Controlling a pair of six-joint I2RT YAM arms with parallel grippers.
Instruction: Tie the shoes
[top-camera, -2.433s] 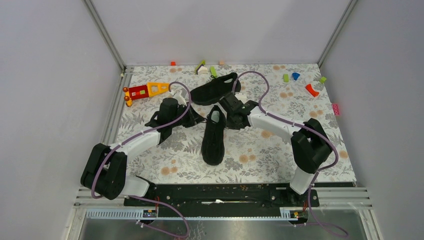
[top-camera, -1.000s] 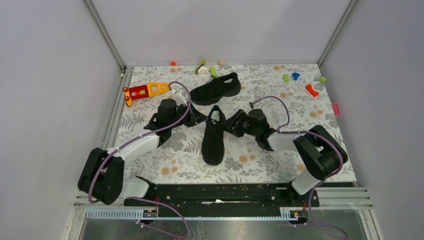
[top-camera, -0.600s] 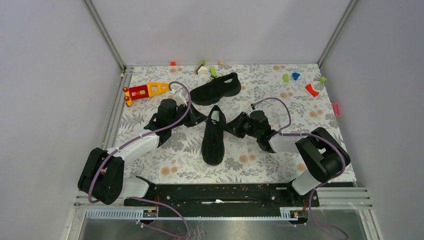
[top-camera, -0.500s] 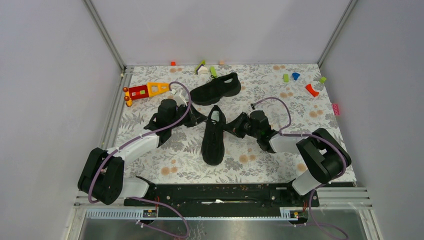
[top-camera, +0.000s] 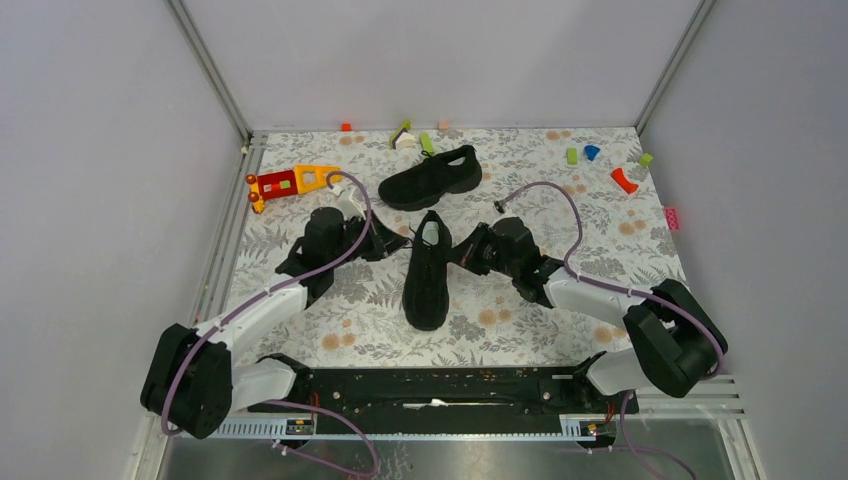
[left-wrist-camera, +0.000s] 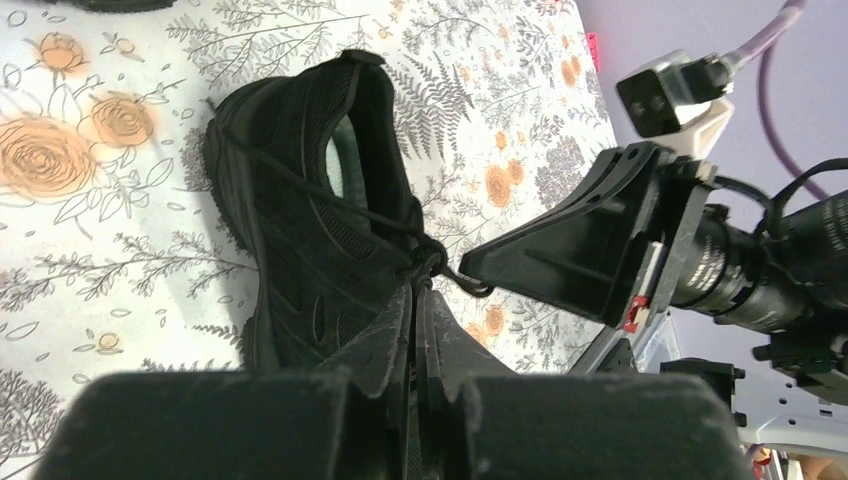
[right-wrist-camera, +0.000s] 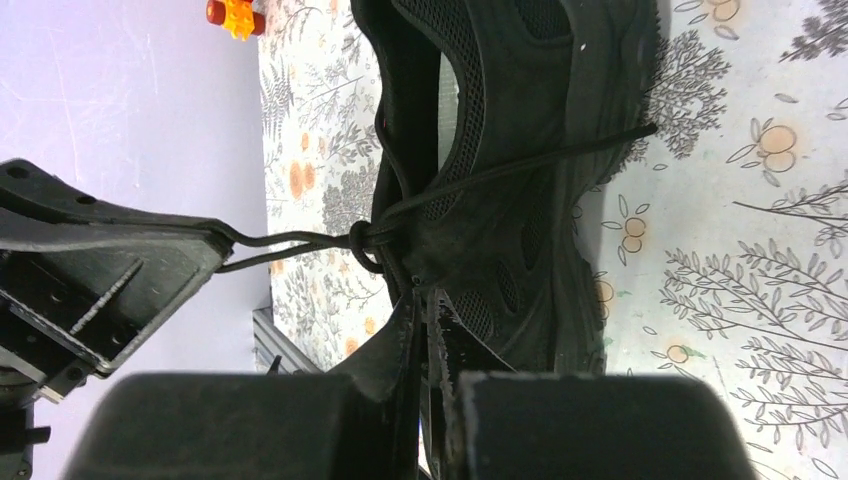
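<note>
Left gripper (top-camera: 400, 243) and right gripper (top-camera: 456, 255) clamp laces (left-wrist-camera: 431, 260) of near shoe (top-camera: 427, 280); far shoe (top-camera: 432, 177) lies beyond.

I work in a lab test cell: plain pale walls (top-camera: 440, 60) on aluminium posts (top-camera: 205, 65) box in my floral-covered bench (top-camera: 500, 330), with small plastic toys (top-camera: 623, 180) scattered toward twelve and two o'clock.

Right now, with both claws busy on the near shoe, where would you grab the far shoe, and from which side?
Take the far shoe by its heel rim, at its right end, coming from above. Its opening seems to face up there, leaving a thin wall a claw can pinch; the toe looks too broad and rounded.
</note>
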